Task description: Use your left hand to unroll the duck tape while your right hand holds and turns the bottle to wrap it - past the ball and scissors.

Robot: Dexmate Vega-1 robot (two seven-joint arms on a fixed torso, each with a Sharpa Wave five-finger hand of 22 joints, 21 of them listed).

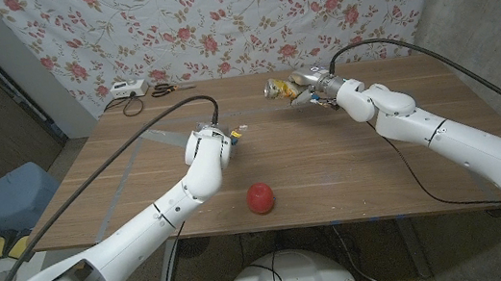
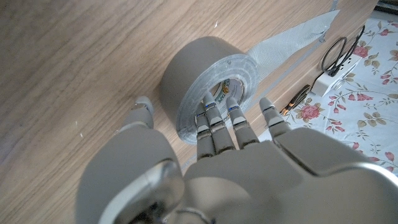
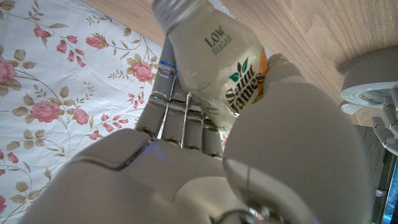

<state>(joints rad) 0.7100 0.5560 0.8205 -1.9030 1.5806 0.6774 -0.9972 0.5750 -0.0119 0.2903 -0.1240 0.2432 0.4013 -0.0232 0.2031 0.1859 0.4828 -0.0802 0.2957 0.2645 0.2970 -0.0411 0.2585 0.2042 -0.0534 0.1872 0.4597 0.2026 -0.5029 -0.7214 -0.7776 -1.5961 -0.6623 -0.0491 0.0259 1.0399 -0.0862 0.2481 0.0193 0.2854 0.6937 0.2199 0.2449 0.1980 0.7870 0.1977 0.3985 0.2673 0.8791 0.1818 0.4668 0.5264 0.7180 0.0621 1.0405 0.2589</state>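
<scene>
1. The tape roll [image 2: 208,84] is grey, with a silvery strip [image 2: 292,40] pulled off it.
2. The bottle [image 3: 221,68] is cream-white with green lettering and an orange patch.
3. The ball [image 1: 260,197], at about 5 o'clock from the tape, is red.
4. The tabletop [image 1: 350,161] is brown wood grain.
5. The backdrop cloth [image 1: 215,19] is white with red roses.
6. Both hands, left [image 2: 217,168] and right [image 3: 186,162], are pale grey.
7. The scissors [image 2: 336,53] have black handles.

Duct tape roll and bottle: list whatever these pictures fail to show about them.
- Duct tape roll: in the head view the left hand covers it.
- Bottle: its lower part is hidden inside the right hand; in the head view its label is too small to read.
</scene>
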